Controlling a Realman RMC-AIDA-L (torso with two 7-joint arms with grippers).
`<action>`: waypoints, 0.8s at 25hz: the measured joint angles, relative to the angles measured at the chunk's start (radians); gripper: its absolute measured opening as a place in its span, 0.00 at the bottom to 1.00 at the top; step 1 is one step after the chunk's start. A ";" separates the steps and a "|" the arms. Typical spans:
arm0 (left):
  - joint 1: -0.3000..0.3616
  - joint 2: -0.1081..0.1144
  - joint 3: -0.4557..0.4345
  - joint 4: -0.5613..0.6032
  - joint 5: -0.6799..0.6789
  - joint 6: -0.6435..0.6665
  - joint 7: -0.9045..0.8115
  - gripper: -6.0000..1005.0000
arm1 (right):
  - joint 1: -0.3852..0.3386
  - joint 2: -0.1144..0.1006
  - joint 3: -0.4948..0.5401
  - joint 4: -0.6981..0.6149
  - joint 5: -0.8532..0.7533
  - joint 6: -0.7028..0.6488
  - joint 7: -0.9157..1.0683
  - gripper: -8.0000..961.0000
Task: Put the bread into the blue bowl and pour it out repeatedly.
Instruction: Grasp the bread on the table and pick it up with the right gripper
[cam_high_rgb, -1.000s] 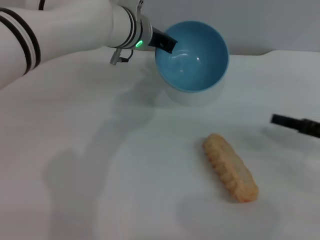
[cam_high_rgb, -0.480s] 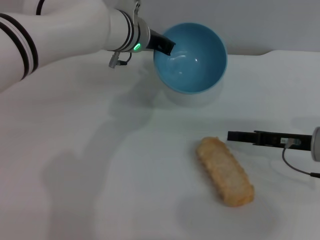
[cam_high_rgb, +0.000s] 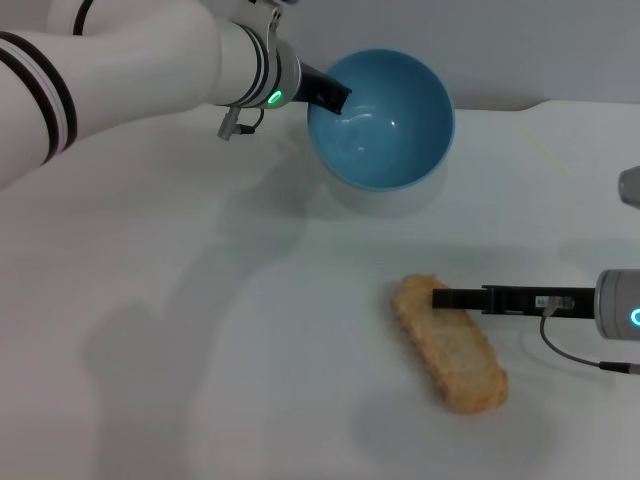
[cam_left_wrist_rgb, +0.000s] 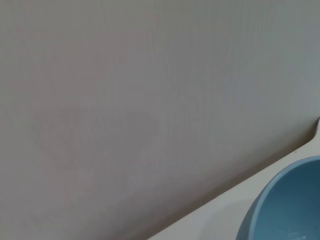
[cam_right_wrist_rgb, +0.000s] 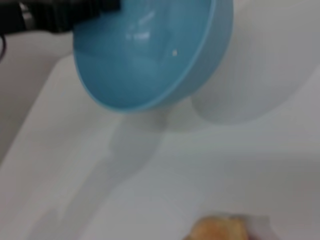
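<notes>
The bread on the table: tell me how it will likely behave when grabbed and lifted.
The bread keeps a firm loaf shape, so it probably stays stiff rather than sagging. It lies on the table long and broad, so it is unlikely to roll. The right end effector reaches one end; held there, it may pivot.

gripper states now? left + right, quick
Left gripper: shut on the blue bowl, held tilted above the table.
Right gripper: at the bread; open or shut cannot be told.
</notes>
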 joint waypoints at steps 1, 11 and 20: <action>0.000 0.000 0.000 0.000 0.000 0.000 0.000 0.00 | 0.003 0.000 -0.011 0.008 0.001 0.013 0.002 0.42; 0.007 -0.002 0.000 0.000 0.000 -0.003 0.001 0.00 | 0.013 0.007 -0.010 0.064 0.062 0.063 -0.047 0.40; 0.014 -0.003 0.002 0.000 0.000 -0.014 0.001 0.00 | 0.022 0.007 -0.040 0.087 0.075 0.056 -0.088 0.39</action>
